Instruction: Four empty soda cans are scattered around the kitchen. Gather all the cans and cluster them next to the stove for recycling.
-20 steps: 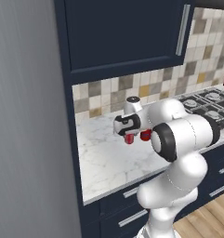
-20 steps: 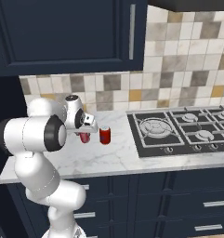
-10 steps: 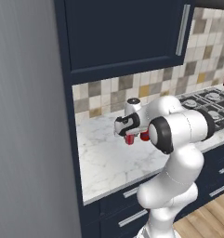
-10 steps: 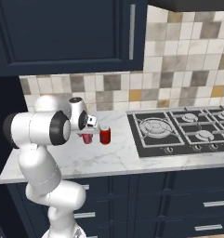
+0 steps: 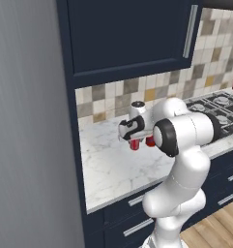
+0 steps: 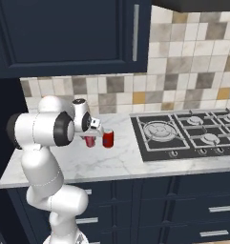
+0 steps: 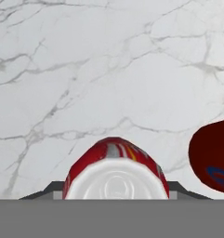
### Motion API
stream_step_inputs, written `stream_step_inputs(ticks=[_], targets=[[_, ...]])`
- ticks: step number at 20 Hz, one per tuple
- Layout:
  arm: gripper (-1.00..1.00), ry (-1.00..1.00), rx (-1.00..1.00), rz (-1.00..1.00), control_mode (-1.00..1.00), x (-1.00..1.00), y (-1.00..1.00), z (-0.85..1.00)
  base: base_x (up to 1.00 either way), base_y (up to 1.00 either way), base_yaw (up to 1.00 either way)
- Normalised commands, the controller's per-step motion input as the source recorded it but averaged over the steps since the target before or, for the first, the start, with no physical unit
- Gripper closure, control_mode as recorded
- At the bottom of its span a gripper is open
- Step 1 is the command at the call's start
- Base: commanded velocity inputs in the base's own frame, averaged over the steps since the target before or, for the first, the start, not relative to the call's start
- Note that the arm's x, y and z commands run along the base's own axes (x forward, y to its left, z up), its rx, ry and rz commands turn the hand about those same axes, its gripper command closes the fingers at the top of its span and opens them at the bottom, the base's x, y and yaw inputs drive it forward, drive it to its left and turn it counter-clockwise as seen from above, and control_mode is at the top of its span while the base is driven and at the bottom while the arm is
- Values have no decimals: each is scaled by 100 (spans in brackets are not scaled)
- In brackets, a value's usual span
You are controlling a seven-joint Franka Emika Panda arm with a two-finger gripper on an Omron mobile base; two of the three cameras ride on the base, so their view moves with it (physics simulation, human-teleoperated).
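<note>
The fingers [image 6: 90, 138] are clamped on a red silver-topped soda can [image 6: 90, 141] above the white marble surface [image 6: 111, 162], beside another red can [image 6: 108, 138] left of the black gas stove [image 6: 183, 136]; next, lower it there and let go

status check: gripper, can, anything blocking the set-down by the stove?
Gripper shut on red can, above counter. Second red can right beside it. Stove close by.

White marble countertop [image 6: 111, 164], veined grey. Mosaic tile wall [image 6: 193, 86] in beige, grey and orange. Navy upper cabinet [image 5: 132, 36] with metal handle [image 5: 188, 31]. Navy drawers [image 6: 183, 209] below. Grey refrigerator [image 5: 31, 145]. Wood floor [image 5: 219, 230].
</note>
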Motion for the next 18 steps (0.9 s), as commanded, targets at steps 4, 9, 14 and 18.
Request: stream_step_inputs(ticks=[4,9,14,18], targets=[[-100,2,0,0,-100,0,-4,-24,0,0,0],[-100,1,1,0,-100,-5,-11,-10,0,0,0],[-100,0,6,0,-100,-14,-10,1,0,0,0],[-100,-2,2,0,-100,-4,-1,16,0,0,0]])
